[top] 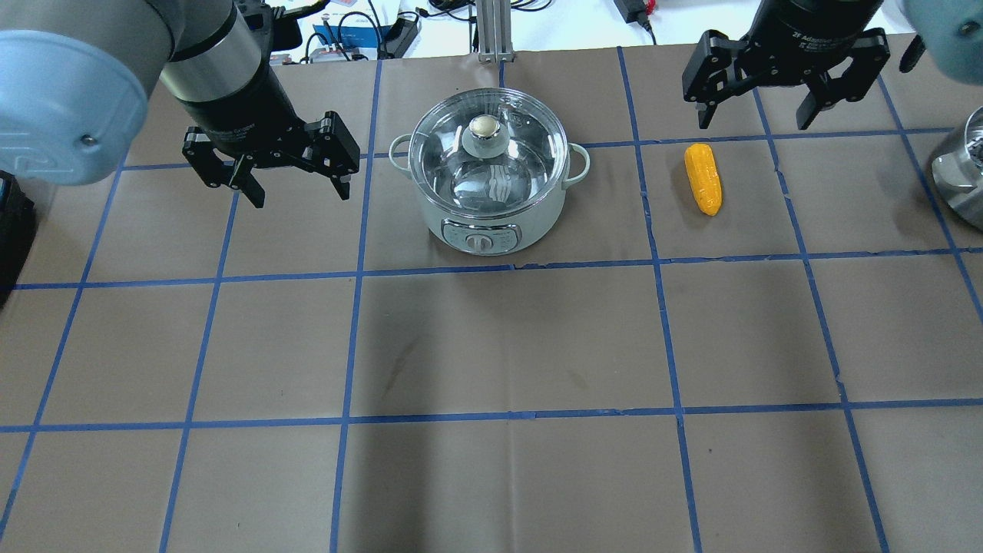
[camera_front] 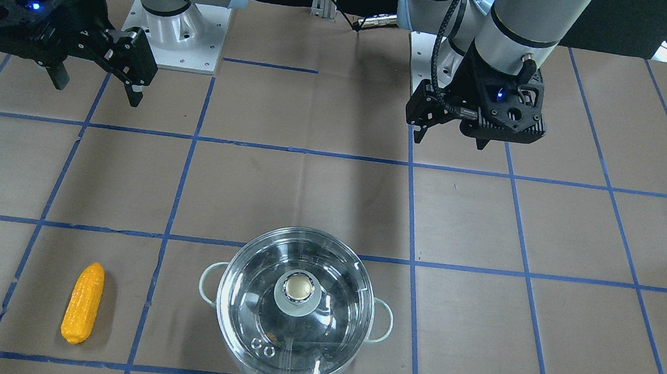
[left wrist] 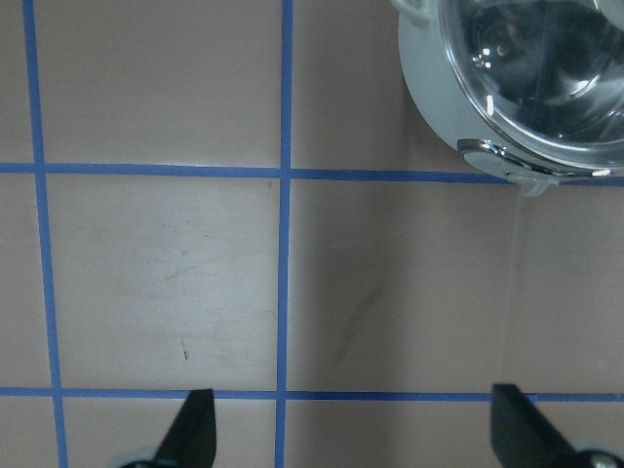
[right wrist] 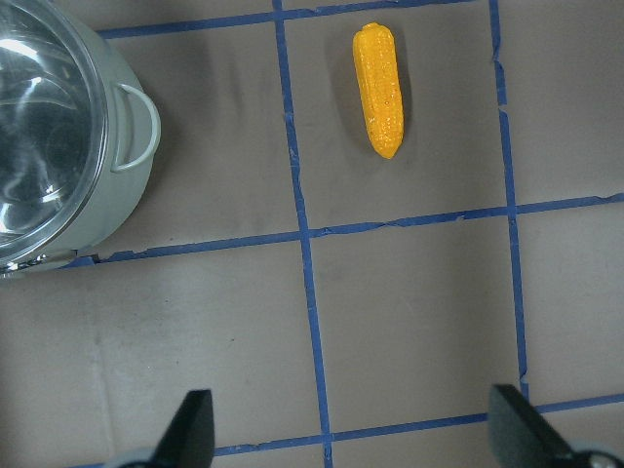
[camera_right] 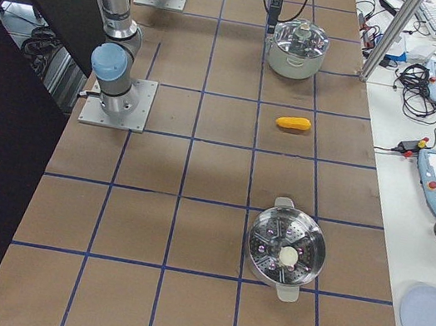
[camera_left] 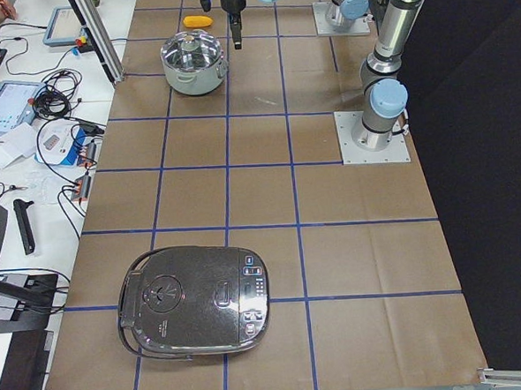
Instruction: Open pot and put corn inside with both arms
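White lettering on the body of my right gripper [top: 753, 119] begins "2F Adaptive"; the rest runs out of the overhead view. The pot [top: 530, 219] has a small front panel of marks around a dial, too small to read. Its glass lid [camera_front: 325, 328] shows two ring-shaped marks like "00".

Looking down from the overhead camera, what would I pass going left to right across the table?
left arm's fingers, open → pot, glass lid on → corn → shiny metal vessel, cut off at the right edge.
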Robot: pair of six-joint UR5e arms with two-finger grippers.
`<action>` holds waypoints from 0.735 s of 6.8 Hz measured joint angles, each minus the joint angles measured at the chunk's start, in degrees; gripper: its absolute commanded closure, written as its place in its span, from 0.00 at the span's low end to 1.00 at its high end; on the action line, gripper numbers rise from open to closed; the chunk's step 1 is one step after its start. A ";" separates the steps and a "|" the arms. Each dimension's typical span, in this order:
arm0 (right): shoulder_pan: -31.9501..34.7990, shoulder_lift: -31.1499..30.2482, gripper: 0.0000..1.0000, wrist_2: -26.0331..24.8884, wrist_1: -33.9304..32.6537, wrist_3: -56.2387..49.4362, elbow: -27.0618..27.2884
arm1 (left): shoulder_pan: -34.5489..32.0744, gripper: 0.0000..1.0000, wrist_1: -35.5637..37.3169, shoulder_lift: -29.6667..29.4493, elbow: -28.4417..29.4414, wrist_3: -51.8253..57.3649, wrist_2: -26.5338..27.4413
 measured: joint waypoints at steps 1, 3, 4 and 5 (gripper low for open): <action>0.00 0.01 0.00 0.00 0.00 0.00 0.00 | -0.02 0.00 0.04 0.06 -0.06 0.06 -0.04; 0.00 0.02 0.00 0.00 0.00 0.00 0.00 | 0.49 0.00 0.00 0.08 -0.12 0.41 -0.09; 0.00 0.01 0.00 0.00 0.00 0.00 0.00 | 1.13 0.00 -0.07 -0.11 0.24 0.46 -0.10; 0.00 0.00 0.00 0.00 0.00 0.00 0.00 | 1.57 0.00 0.10 -0.89 1.48 0.34 -0.29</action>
